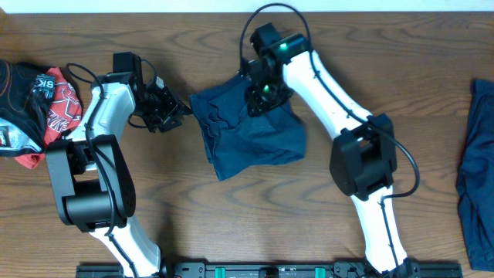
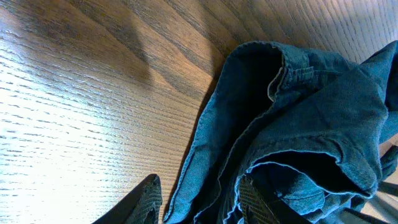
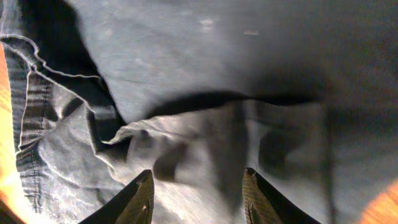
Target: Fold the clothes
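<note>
Navy garment [image 1: 255, 143] centre; red-black cloth [image 1: 46, 108] left, blue cloth [image 1: 477, 177] right.

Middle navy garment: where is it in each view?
Overhead: garment at frame centre.
Left wrist: garment fills the right half.
Right wrist: garment fills nearly the whole frame.
Shared landmark: its stitched hem, clear in both wrist views.
</note>
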{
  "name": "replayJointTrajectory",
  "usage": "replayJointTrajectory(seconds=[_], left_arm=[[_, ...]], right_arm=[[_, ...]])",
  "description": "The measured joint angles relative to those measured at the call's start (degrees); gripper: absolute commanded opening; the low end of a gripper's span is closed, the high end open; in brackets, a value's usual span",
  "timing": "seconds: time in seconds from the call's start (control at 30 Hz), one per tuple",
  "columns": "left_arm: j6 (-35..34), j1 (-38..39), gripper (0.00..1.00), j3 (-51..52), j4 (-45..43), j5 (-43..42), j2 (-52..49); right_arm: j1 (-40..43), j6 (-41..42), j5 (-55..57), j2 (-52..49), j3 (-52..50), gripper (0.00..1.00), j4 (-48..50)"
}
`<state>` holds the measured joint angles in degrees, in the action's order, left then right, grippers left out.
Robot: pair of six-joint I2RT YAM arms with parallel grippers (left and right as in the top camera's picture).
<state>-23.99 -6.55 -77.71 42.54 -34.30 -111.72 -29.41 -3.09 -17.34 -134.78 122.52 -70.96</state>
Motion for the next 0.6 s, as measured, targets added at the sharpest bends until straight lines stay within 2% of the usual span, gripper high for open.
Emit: replayJointTrajectory(seconds=[0.03, 0.07, 0.17, 0.4, 0.6], left_arm=[[0.0, 0.0, 0.43, 0.0, 0.0, 0.0, 0.0], [0.0, 0.0, 0.43, 0.0, 0.0, 0.0, 0.0], [0.0, 0.0, 0.43, 0.0, 0.1, 0.0, 0.0], [0.0, 0.0, 0.43, 0.0, 0.6, 0.0, 0.0], [0.0, 0.0, 0.43, 0.0, 0.6, 0.0, 0.0]], right_arm=[[-0.5, -0.2, 0.0, -0.3, 0.0, 0.38, 0.1], [-1.2, -0.2, -0.1, -0.6, 0.0, 0.31, 0.2], [-2.6, -0.5, -0.2, -0.8, 0.0, 0.01, 0.4], [-3.5, 0.0, 0.9, -0.8, 0.0, 0.01, 0.4], [-3.9, -0.8, 2.5, -0.8, 0.0, 0.01, -5.0]])
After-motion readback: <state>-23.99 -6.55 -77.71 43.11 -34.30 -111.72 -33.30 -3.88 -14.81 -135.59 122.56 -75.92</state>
